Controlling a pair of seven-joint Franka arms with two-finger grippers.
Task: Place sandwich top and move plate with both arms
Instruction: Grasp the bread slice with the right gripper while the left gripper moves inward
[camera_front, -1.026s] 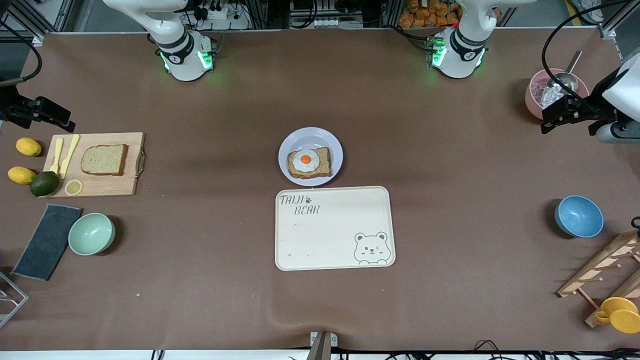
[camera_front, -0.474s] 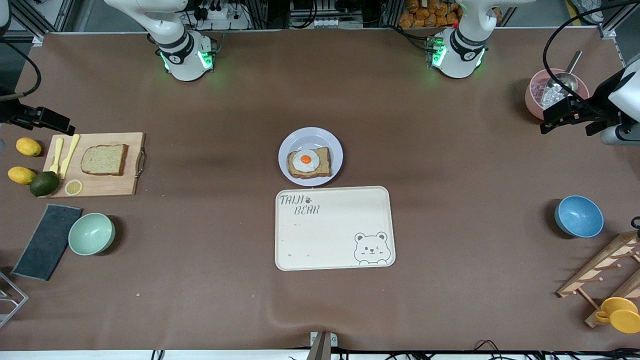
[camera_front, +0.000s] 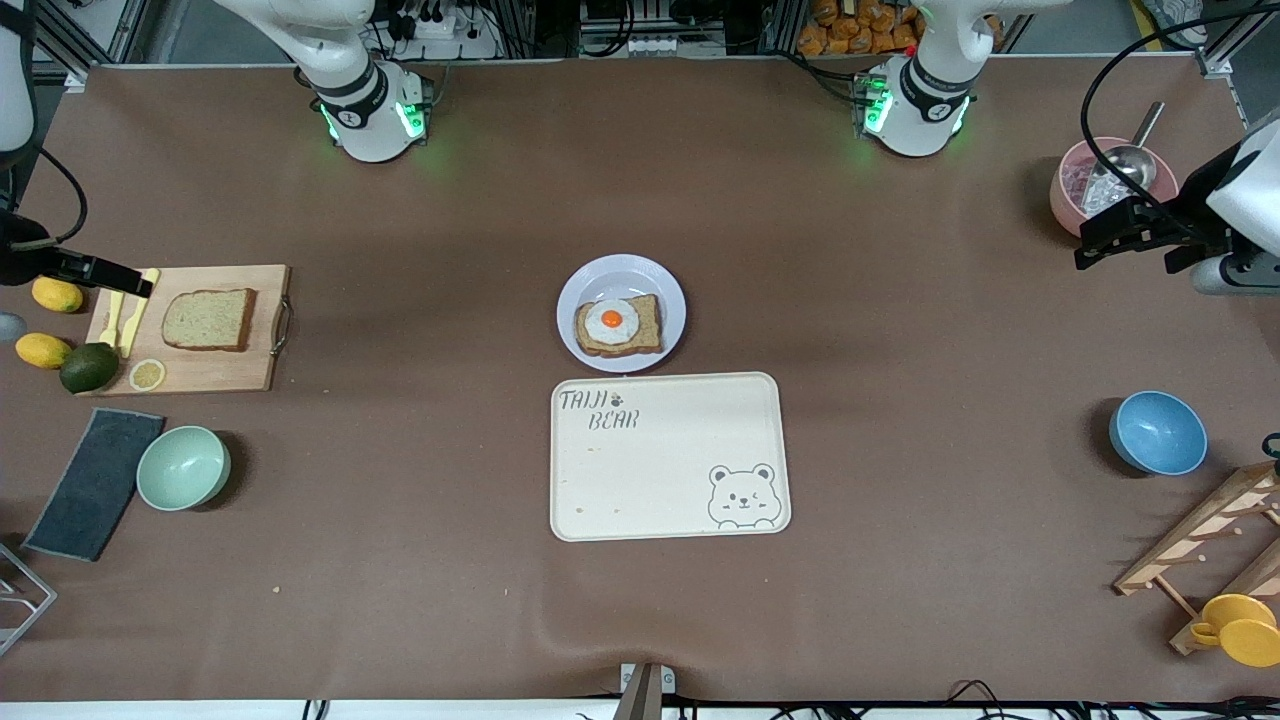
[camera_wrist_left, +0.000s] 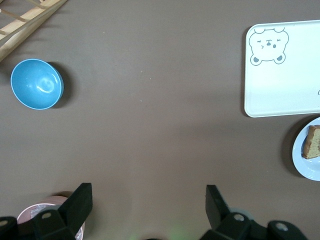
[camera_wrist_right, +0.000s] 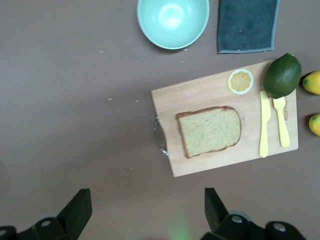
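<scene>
Right gripper: in the front view it was seen with its fingers spread and nothing between them, raised over the end of the wooden cutting board at the right arm's end of the table.
Left gripper: it was seen released and empty, raised beside the pink bowl at the left arm's end of the table.
Sandwich top: it was found lying flat on the cutting board, near the yellow knife and fork and a lemon slice.
Plate: it was set at mid-table, carrying an egg-topped bread slice, just beside the bear tray, which lay nearer to the front camera.
Other items, front view: a green bowl and a dark cloth were placed nearer to the camera than the board; a blue bowl was seen at the left arm's end.
Left wrist view: both fingertips were shown wide apart over bare table; the blue bowl, a corner of the bear tray and an edge of the plate were visible.
Right wrist view: the fingertips were shown parted over bare table just beside the cutting board; the sandwich top lay on the board, with the lime, lemon slice, green bowl and dark cloth around it.
</scene>
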